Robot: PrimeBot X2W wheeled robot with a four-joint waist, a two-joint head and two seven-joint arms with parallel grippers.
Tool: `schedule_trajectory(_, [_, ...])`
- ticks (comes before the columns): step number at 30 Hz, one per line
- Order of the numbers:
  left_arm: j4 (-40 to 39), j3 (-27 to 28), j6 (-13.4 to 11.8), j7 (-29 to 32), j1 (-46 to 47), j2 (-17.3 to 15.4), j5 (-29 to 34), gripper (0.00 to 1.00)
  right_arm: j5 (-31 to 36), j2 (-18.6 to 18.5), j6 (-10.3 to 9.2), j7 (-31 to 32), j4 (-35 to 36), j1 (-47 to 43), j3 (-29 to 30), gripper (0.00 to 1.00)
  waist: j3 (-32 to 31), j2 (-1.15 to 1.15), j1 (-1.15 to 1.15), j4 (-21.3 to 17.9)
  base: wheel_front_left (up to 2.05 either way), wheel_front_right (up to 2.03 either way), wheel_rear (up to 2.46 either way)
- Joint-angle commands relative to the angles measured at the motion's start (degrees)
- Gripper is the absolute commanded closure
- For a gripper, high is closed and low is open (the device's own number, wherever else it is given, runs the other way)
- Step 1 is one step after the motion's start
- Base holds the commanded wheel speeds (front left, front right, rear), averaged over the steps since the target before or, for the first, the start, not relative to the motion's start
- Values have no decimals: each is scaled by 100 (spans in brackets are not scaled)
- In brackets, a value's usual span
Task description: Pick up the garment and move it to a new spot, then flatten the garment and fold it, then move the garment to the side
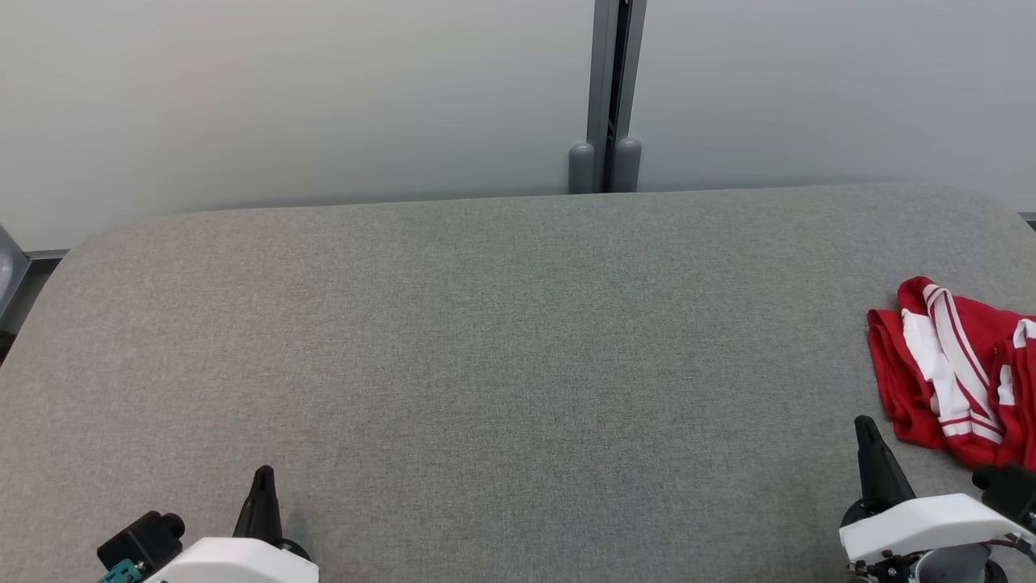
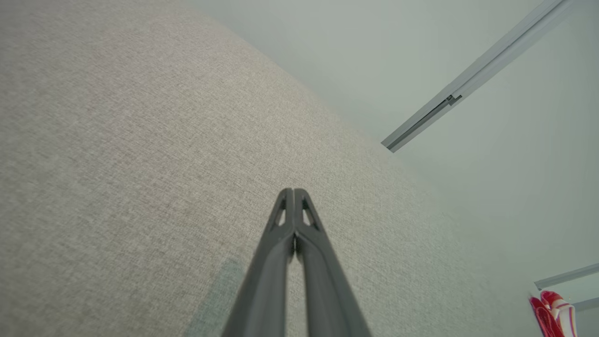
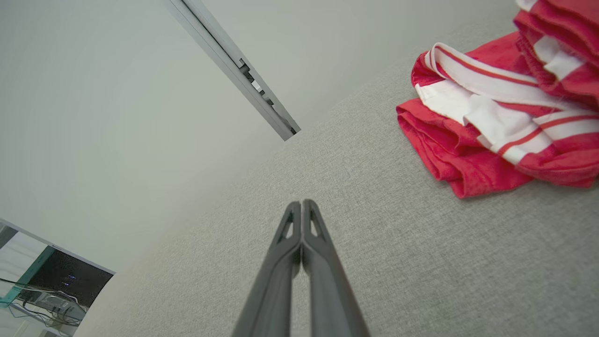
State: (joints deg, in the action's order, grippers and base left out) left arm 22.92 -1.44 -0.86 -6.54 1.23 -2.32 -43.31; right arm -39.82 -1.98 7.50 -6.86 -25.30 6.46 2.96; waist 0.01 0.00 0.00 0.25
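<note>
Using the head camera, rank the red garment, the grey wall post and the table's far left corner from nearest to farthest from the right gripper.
1. Red garment, just ahead and right of the right gripper.
2. Grey wall post, behind the far edge, mid-table.
3. Table's far left corner, diagonally across.

The desk (image 1: 486, 340) is covered in grey woven fabric and takes up the lower two thirds of the head view. Its far edge runs across the frame and has rounded corners at left and right. A red garment (image 1: 947, 372) with white bands and thin stripes lies directly on it at the right edge of the frame, bunched into loose folds and cut off by the border. In the right wrist view the heap sits at upper right, its layered folds resting on the weave. In the left wrist view a small part shows at lower right.
</note>
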Motion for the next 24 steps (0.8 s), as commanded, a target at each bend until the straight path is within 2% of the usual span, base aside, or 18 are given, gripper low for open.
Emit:
schedule_trajectory(1, [-113, 59, 53, 34, 180, -34, -189, 100, -204, -54, 0, 53, 123, 56, 24, 100, 0, 0, 0, 0, 0, 0, 0])
schedule_trajectory(24, [-372, 302, 312, 444, 301, -46, -1705, 100, -1829, -73, 0, 474, 457, 31, 136, 100, 4, 0, 0, -6, 0, 0, 0])
